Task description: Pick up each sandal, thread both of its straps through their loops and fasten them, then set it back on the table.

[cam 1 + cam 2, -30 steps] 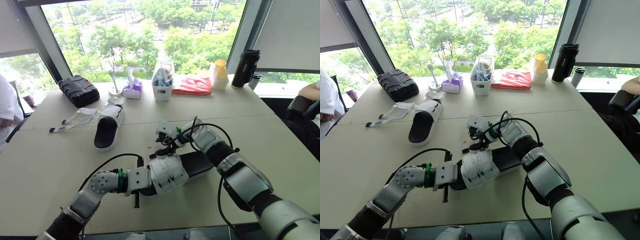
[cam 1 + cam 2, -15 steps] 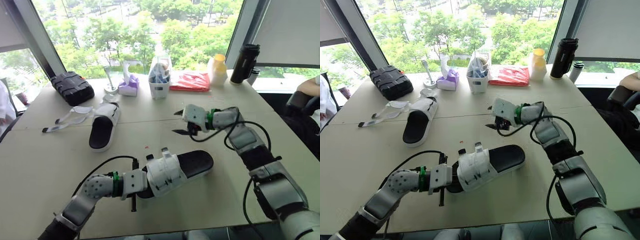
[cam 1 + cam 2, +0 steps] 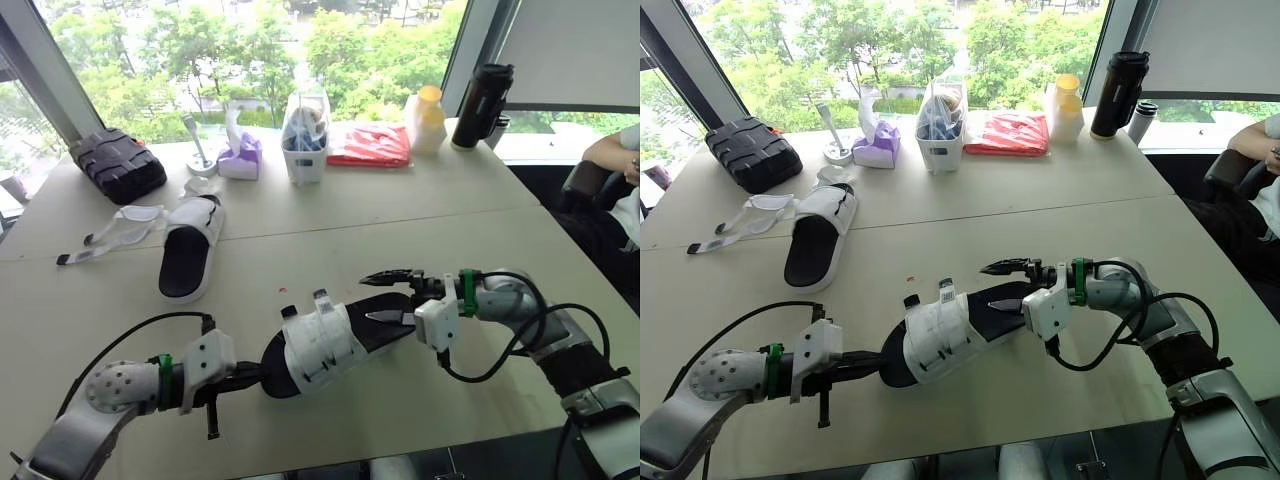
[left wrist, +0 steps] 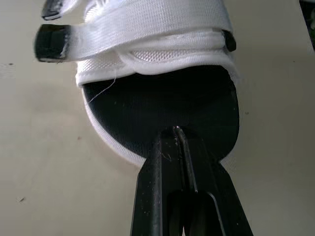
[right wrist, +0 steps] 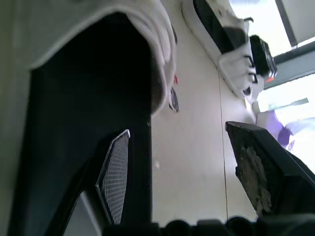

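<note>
Left end effector (image 3: 256, 373): the black fingers (image 4: 172, 162) are pressed together, holding nothing, their tips over the left end of the near sandal (image 3: 330, 340). The fingers overlap the edge of the black footbed.

Right end effector (image 3: 388, 296): fingers spread wide, holding nothing. The nearer finger sits over the right end of the same sandal's footbed. The farther finger is above bare desk (image 3: 480, 230) just beyond the sandal. Cannot tell whether the nearer finger touches the footbed.

Near sandal: lies lengthwise left to right between the two end effectors, near the front edge of the desk. Its white straps (image 3: 315, 345) wrap across the middle. Two black-tipped strap ends stick up on the far side. Cannot tell whether the sole is flat on the desk or slightly raised.

Second sandal (image 3: 188, 260): white with a black footbed, on the desk, well apart to the far left. Its loose white straps lie just to its left.

Far edge of the desk, by the window, left to right:
- black case (image 3: 112, 165)
- purple tissue box (image 3: 238, 160)
- white basket (image 3: 305, 148)
- red packet (image 3: 368, 147)
- yellow-capped bottle (image 3: 425, 118)
- black flask (image 3: 478, 105)

A person's arm (image 3: 615, 152) shows at the far right.
</note>
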`<state>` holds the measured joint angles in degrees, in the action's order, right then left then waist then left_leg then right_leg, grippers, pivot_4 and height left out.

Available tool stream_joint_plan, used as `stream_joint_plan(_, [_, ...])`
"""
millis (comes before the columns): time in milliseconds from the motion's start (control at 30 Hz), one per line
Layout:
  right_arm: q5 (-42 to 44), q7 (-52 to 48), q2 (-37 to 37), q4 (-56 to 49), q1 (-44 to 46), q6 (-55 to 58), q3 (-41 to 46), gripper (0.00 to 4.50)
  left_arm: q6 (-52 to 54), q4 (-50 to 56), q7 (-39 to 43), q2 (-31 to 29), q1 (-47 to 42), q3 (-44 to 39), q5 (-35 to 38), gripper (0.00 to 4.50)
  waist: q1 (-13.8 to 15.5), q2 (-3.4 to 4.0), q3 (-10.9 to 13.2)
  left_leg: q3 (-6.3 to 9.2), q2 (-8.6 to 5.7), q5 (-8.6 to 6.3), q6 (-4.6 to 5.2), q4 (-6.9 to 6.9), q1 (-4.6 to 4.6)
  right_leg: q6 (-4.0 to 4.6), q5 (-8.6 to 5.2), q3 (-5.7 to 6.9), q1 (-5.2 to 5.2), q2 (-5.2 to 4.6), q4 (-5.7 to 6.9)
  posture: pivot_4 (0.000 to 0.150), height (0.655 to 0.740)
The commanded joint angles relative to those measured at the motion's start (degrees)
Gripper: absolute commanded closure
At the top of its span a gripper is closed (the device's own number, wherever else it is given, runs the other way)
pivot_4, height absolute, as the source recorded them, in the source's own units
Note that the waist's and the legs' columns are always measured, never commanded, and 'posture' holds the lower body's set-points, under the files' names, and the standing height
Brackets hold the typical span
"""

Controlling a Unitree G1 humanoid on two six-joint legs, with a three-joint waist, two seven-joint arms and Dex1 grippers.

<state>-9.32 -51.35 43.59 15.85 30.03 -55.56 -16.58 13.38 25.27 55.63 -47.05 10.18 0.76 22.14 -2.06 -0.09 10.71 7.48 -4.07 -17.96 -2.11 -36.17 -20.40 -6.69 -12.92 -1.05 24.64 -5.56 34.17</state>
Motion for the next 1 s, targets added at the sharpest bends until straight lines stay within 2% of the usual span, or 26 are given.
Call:
stream_joint_plan(33, [-3.08,3.44,-1.85,-0.79,0.99,-8.2,-0.78,1.14,2.39,2.81,-0.91,-0.62,2.08,-4.48,2.44,4.5,0.04,-0.06,0.06,0.0,0.0,0.0,-0.01,0.0,0.0,0.0,0.0,0.01,0.0,0.0,0.0,0.15,0.74])
stream_joint_plan(267, [-12.77,11.34,-8.58,6.84,7.01,-16.02,-2.09,1.14,5.54,5.12,-2.93,-0.22,2.32,-6.98,3.39,4.5,0.22,-0.34,0.24,-0.01,-0.01,0.09,-0.16,-0.04,0.01,0.12,0.08,0.01,0.0,0.02,0.03,0.15,0.74])
stream_joint_plan(433, [-23.39,19.27,-14.3,12.31,12.26,-23.97,-2.63,1.14,7.13,6.43,-4.39,0.26,2.03,-6.86,2.92,4.5,0.41,-0.36,0.24,0.0,-0.06,0.27,-0.49,-0.02,0.01,0.14,0.09,0.01,0.02,0.08,0.07,0.15,0.74])
stream_joint_plan(633, [-31.8,25.55,-16.99,15.18,14.63,-30.04,-4.11,1.14,6.63,4.77,-4.8,-0.15,2.16,-8.73,1.7,4.5,0.77,-0.36,0.24,-0.05,-0.07,0.29,-0.52,-0.02,0.0,0.17,0.1,-0.03,0.09,0.11,0.11,0.15,0.74])
stream_joint_plan(667, [-33.06,26.39,-17.19,15.36,14.75,-30.56,-4.45,1.65,6.28,4.01,-4.78,-0.3,1.82,-9.26,1.47,4.5,0.85,-0.37,0.24,-0.06,-0.07,0.29,-0.52,-0.02,0.01,0.17,0.11,-0.04,0.09,0.11,0.11,0.15,0.74])
stream_joint_plan(700, [-34.29,27.29,-17.33,15.48,14.87,-30.77,-4.54,1.9,5.96,3.34,-4.62,-0.49,1.5,-9.55,1.23,4.5,0.89,-0.38,0.23,-0.07,-0.07,0.3,-0.53,-0.03,0.01,0.18,0.11,-0.04,0.09,0.13,0.12,0.15,0.74])
stream_joint_plan(733, [-35.3,28.26,-17.46,15.64,15.05,-30.8,-4.59,2.36,5.69,2.75,-4.49,-0.61,1.2,-9.78,1.0,4.5,0.91,-0.38,0.23,-0.06,-0.07,0.31,-0.55,-0.03,0.01,0.19,0.11,-0.04,0.09,0.15,0.14,0.15,0.74])
stream_joint_plan(867, [-38.71,31.86,-17.44,15.89,15.91,-30.49,-4.75,4.47,5.15,1.66,-4.08,-0.43,0.75,-10.13,0.49,4.5,0.84,-0.41,0.21,-0.07,-0.06,0.34,-0.6,-0.04,0.02,0.23,0.14,-0.04,0.1,0.18,0.19,0.15,0.74])
stream_joint_plan(1000, [-42.14,36.14,-16.56,14.75,15.84,-28.1,-3.7,4.49,4.36,0.96,-4.21,-0.11,0.79,-10.01,-0.08,4.5,0.73,-0.5,0.16,-0.12,-0.02,0.36,-0.64,-0.05,0.06,0.29,0.18,-0.09,0.1,0.25,0.22,0.15,0.74])
